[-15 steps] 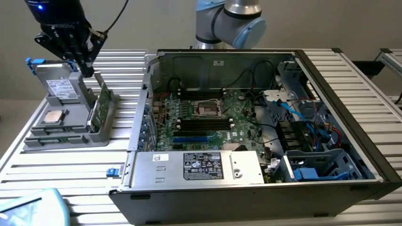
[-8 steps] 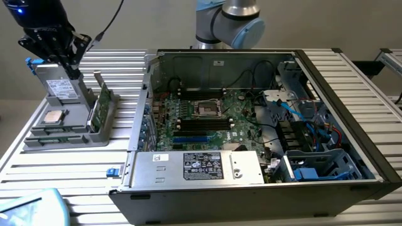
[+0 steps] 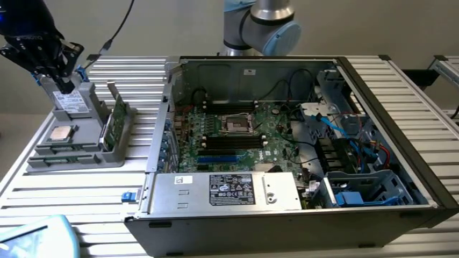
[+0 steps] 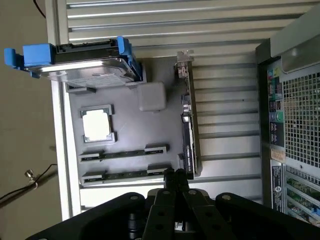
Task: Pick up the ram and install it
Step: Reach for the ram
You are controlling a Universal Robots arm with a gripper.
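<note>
The gripper [image 4: 175, 174] hangs above the grey tray [image 4: 140, 131] at the exterior view's left, fingers pressed together and holding nothing. The ram [image 4: 125, 173] stands on its long edge in a slot at the tray's near end, clear of the fingertips. Its chips and label are too small to make out.

The tray [image 3: 107, 159] sits on the table [image 3: 72, 193], to the exterior view's left of the open case [image 3: 287, 228]. In it the hard drive [image 3: 72, 102] lies at the back, the processor chip [image 3: 62, 134] midway, what seem two ram sticks [image 3: 61, 159] in front, a card [image 3: 115, 121] upright along the case-side edge.
</note>
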